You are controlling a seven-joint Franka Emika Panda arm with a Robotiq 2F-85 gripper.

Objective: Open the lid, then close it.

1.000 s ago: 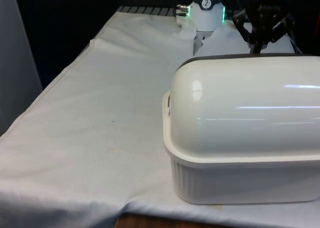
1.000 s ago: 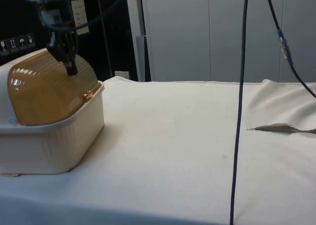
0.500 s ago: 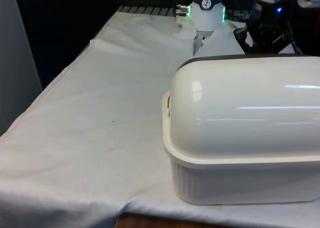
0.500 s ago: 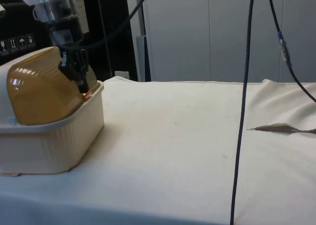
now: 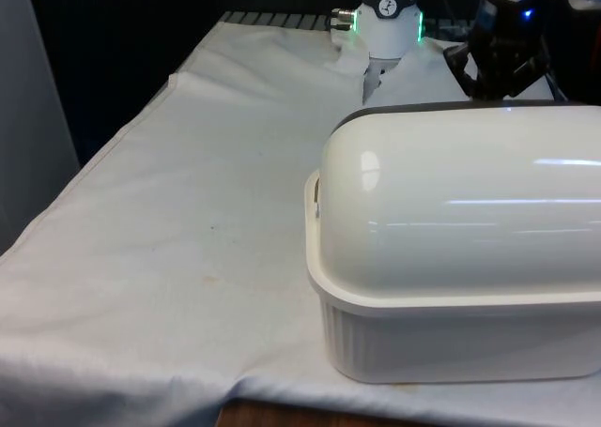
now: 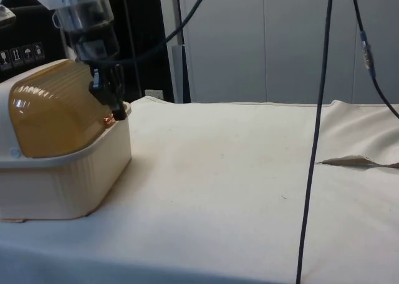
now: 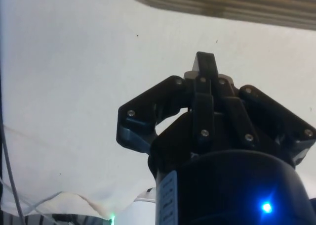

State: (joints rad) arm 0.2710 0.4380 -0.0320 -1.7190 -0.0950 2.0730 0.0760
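A cream bread box [image 6: 62, 184] stands on the bench [image 6: 249, 171], at nine o'clock in the side view and at four o'clock in the front view, where it turns its pale rounded back [image 5: 451, 211] to the camera. Its amber see-through lid [image 6: 56, 118] is rolled down shut, with the lower edge meeting the rim of the base. A small orange knob [image 6: 109, 118] sits on that edge.

The black fingers [image 6: 114, 103] point downward at three o'clock of the lid, just beside its front slope and right above the knob. Whether they touch the knob cannot be told. In the wrist view the fingers [image 7: 204, 69] are clenched together, tip against tip, with nothing between them and white cloth beyond.

A black cable [image 6: 315, 140] hangs at three o'clock of the side view, well apart from the box.
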